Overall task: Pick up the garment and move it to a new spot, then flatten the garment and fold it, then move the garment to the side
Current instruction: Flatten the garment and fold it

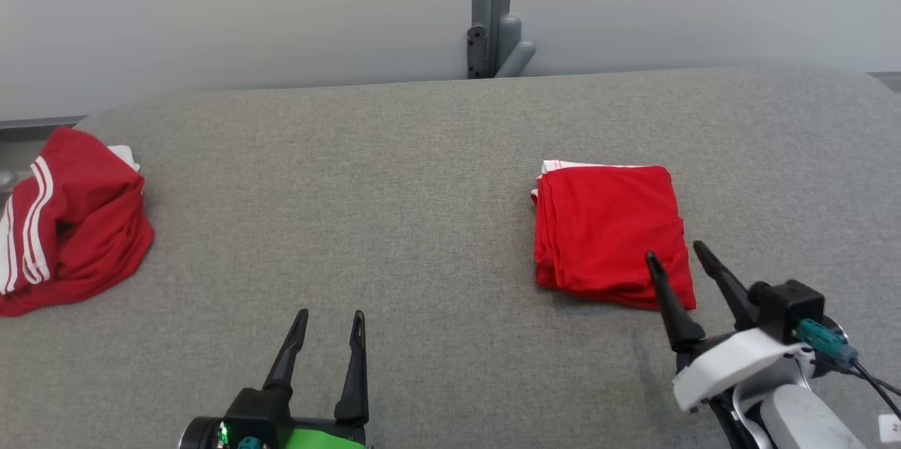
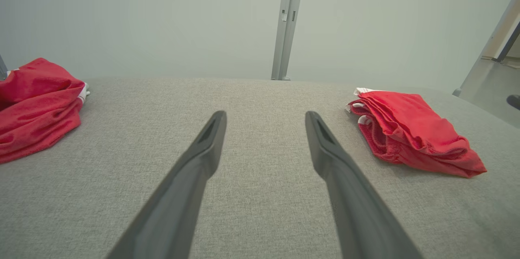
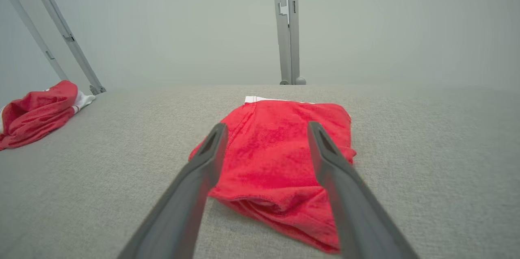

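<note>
Folded red garment [image 1: 609,231] [image 2: 410,133] [image 3: 280,157] lies flat on the grey fabric tabletop [image 1: 394,188], on the robot's right side, roughly square, w/ a strip of white trim at its far edge and stacked layers visible along the near edge. R gripper [image 1: 673,250] [image 3: 267,125] is at the garment's near right corner w/ both fingers spread apart and nothing pinched between them. In the R wrist view the fingers point over the cloth from the near side; can't tell if the tips touch it. L gripper [image 1: 331,313] [image 2: 265,115] sits low near the table's front centre, well apart from the folded piece, fingers also spread wide and holding nothing, bare tabletop between them. At the far left edge of the table sits a second red garment w/ white stripes [image 1: 70,217] [image 2: 36,108] [image 3: 36,117], crumpled in a heap, some white cloth at its far side. Behind the table: pale wall and a grey upright post [image 1: 493,9] approx mid-frame.
</note>
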Controlling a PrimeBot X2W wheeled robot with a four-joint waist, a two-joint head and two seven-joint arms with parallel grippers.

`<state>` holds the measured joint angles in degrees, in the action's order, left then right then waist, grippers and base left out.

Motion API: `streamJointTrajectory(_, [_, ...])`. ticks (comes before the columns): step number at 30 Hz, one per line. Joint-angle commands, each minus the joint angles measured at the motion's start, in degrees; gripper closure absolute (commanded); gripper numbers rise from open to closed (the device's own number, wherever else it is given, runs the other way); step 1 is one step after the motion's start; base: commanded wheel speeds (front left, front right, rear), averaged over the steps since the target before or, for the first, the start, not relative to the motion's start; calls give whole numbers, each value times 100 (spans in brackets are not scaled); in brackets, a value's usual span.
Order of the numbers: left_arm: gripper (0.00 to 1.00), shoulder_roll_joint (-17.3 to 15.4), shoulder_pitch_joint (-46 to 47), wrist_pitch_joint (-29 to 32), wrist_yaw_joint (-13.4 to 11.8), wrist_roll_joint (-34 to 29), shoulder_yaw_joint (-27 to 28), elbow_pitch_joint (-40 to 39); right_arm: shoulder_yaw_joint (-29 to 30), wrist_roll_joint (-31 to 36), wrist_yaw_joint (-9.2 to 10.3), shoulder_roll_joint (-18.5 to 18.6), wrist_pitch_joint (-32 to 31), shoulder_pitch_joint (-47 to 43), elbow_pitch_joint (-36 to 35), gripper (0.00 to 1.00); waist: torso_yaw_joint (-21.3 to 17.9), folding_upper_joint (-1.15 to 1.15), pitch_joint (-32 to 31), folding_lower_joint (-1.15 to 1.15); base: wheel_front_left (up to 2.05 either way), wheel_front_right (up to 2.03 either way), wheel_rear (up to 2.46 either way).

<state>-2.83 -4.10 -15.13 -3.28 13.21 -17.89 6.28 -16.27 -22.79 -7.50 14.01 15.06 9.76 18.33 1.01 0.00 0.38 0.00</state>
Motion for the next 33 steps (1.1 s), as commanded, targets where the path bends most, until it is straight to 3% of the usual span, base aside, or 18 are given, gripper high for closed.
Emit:
streamJointTrajectory(1, [0,-13,8,-1,-30,14,41,-3,138,116,3,-27,15,-133,-73,0,-110,0,-31,0,0,0,0])
streamJointTrajectory(4, [0,-12,31,-1,-58,48,118,-23,663,365,2,-194,14,-451,-387,0,-212,0,-33,0,0,0,0])
streamJointTrajectory(7, [0,-12,11,-1,-72,60,185,-34,799,482,2,-238,14,-755,-636,0,-305,0,-53,0,0,0,0])
streamJointTrajectory(18, [0,-13,-235,-1,12,-1,320,42,683,836,2,-323,15,-1422,-1159,0,-511,0,-225,0,0,0,0])
streamJointTrajectory(33, [0,-13,-405,-1,42,-77,337,138,560,893,2,-253,15,-1492,-1268,0,-450,0,-329,0,0,0,0])
